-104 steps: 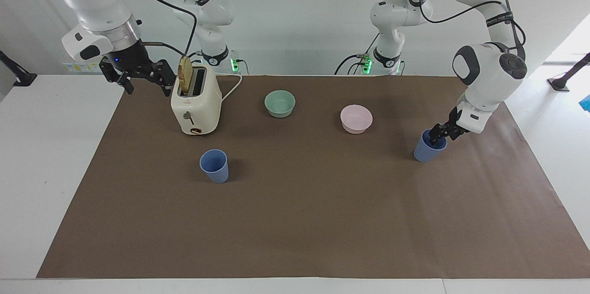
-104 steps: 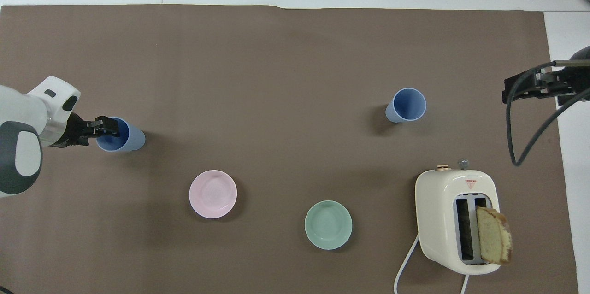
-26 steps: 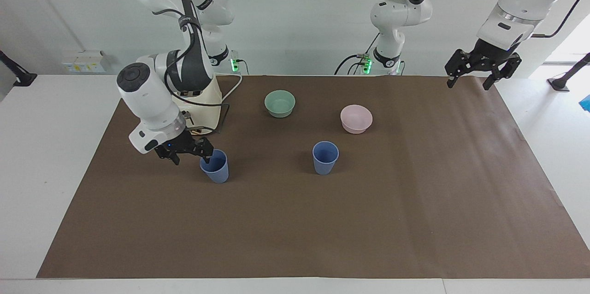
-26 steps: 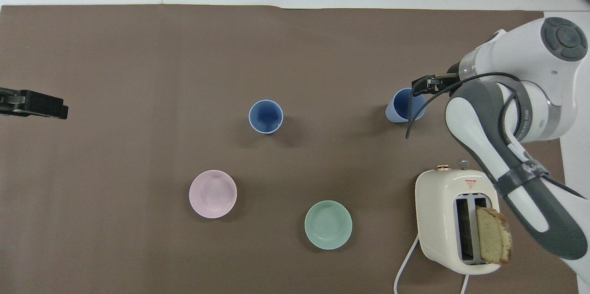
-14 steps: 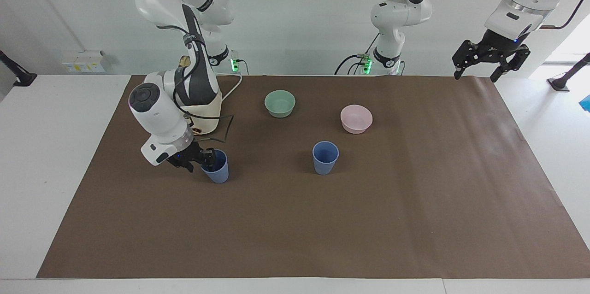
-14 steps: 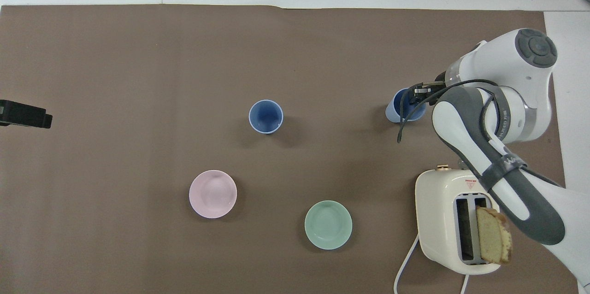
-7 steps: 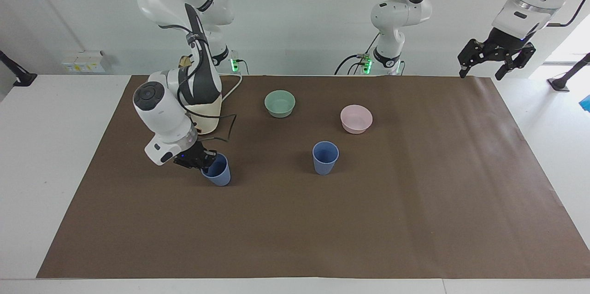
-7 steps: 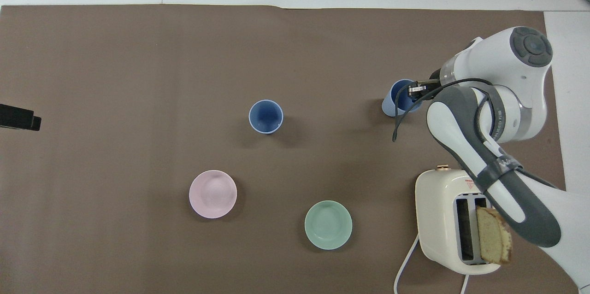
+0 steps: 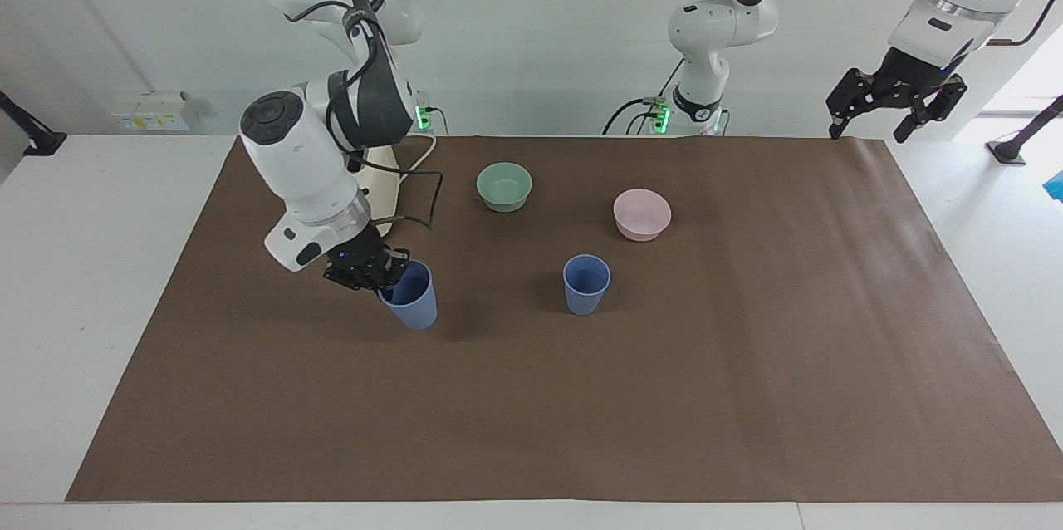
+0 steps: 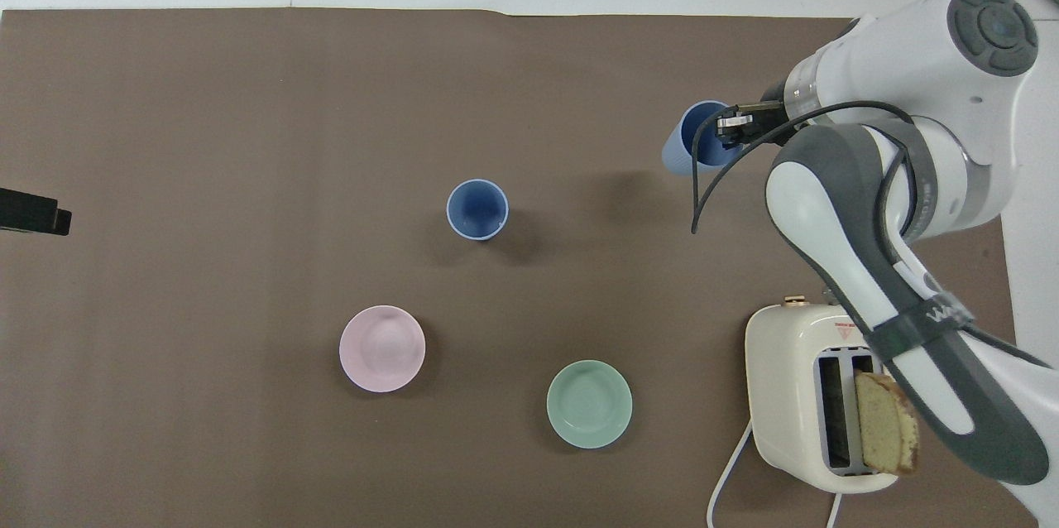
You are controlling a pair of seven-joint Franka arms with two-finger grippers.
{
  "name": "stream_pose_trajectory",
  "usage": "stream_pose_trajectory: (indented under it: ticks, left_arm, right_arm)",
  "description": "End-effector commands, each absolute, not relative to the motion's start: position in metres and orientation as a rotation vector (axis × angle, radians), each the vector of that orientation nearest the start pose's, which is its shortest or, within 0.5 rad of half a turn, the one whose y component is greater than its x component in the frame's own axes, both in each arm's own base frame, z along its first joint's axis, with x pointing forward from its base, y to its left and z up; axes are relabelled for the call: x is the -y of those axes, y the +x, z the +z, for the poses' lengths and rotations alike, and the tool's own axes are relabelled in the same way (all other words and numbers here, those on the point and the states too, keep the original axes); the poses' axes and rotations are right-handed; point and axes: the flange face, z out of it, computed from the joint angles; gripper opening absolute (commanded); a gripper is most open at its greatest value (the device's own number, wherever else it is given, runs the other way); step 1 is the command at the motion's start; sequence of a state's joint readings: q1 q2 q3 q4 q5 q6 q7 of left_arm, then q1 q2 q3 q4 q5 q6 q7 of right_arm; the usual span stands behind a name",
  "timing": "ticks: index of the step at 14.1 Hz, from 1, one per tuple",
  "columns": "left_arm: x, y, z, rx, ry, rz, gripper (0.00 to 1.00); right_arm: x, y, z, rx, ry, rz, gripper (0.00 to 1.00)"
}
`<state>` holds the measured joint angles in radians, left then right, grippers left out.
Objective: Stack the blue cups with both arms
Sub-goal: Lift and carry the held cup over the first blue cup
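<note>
Two blue cups, unstacked: right hand (image 9: 384,277) pinches one cup (image 9: 412,306) by its rim, lifted, tilted; other cup (image 9: 585,284) stands apart toward left arm's end; left hand (image 9: 893,102) open, waiting.

Your right pincer (image 9: 384,274) grips one cup (image 9: 412,304) by its rim, above the surface (image 9: 581,414); the other cup (image 9: 586,284) stands beside it, toward the left arm's end.

Right gripper (image 9: 384,274) closed on rim of blue cup (image 9: 411,303), lifted it off table, tilted, carried toward second cup (image 9: 586,284). Left gripper (image 9: 893,102) retreated higher over table's edge.
</note>
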<state>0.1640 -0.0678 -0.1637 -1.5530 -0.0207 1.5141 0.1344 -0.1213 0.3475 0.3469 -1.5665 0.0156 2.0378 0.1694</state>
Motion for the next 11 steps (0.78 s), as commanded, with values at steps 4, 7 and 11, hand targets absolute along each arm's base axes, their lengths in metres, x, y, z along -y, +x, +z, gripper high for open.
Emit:
stream_pose_trajectory:
  ticks: [4, 7, 11]
  left_arm:
    - [0.003, 0.517, 0.66, -0.195, -3.133, -0.014, 1.0]
    - [0.004, 0.517, 0.661, -0.195, -3.132, -0.024, 1.0]
    - [0.004, 0.517, 0.66, -0.198, -3.132, -0.021, 1.0]
  right_arm:
    - [-0.228, 0.652, 0.507, -0.06, -2.896, -0.215, 0.0]
    - [-0.275, 0.637, 0.515, -0.09, -2.857, -0.215, 0.0]
    - [-0.318, 0.616, 0.52, -0.078, -2.802, -0.16, 0.0]
